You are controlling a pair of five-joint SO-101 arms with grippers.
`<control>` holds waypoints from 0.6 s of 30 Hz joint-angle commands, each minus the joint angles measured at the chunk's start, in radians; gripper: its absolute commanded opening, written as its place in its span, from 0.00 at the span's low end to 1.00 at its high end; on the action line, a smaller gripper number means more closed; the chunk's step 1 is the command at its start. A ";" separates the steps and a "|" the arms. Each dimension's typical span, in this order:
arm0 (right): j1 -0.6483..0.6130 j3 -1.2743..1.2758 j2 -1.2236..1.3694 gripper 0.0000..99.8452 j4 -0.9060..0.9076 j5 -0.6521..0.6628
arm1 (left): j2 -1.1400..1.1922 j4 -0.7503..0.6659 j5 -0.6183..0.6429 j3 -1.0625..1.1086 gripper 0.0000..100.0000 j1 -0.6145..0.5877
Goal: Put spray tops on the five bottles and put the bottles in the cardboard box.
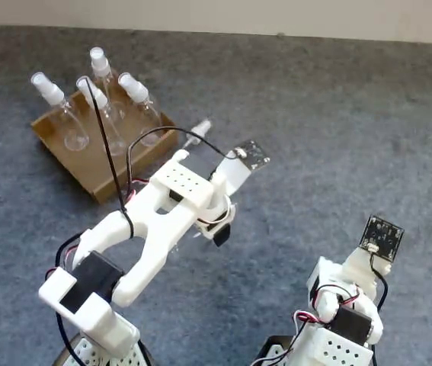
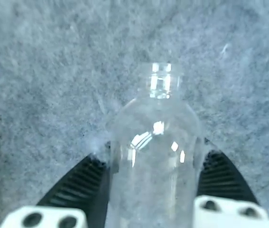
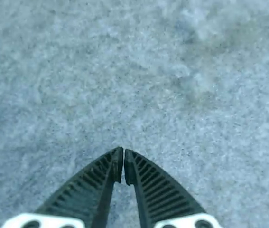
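One bottle [image 2: 155, 137], clamped in left end effector [image 2: 154, 157]

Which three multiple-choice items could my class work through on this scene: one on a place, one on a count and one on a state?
1. Where is the fifth bottle?
A. in the cardboard box
B. between the fingers of the left gripper
C. lying beside the right arm

2. How many topped bottles stand in the cardboard box?
A. two
B. four
C. five

3. What state is the right gripper in?
A. shut, holding nothing
B. wide open
C. shut on a bottle

Key:
1 B: the left wrist view shows the clear bottle between the two black fingers.
2 B: the high view shows four white tops rising from the box.
3 A: in the right wrist view its fingers meet over bare carpet.
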 commanded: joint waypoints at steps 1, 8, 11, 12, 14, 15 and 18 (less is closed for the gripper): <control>-0.015 0.143 -0.010 0.00 0.008 -0.008 | -0.044 -0.014 -0.008 -0.002 0.18 -0.012; -0.015 0.143 -0.010 0.00 0.008 -0.008 | -0.044 -0.015 -0.008 0.042 0.35 -0.036; -0.015 0.143 -0.010 0.00 0.008 -0.008 | -0.044 -0.014 -0.008 0.047 0.36 -0.044; -0.015 0.143 -0.010 0.00 0.008 -0.008 | -0.044 -0.014 -0.008 0.047 0.36 -0.047; -0.015 0.143 -0.010 0.00 0.008 -0.008 | -0.044 -0.014 -0.008 0.042 0.36 -0.051; -0.015 0.143 -0.010 0.00 0.008 -0.008 | -0.045 -0.014 -0.008 0.041 0.36 -0.054; -0.015 0.143 -0.010 0.00 0.008 -0.008 | -0.044 -0.014 -0.008 0.022 0.36 -0.061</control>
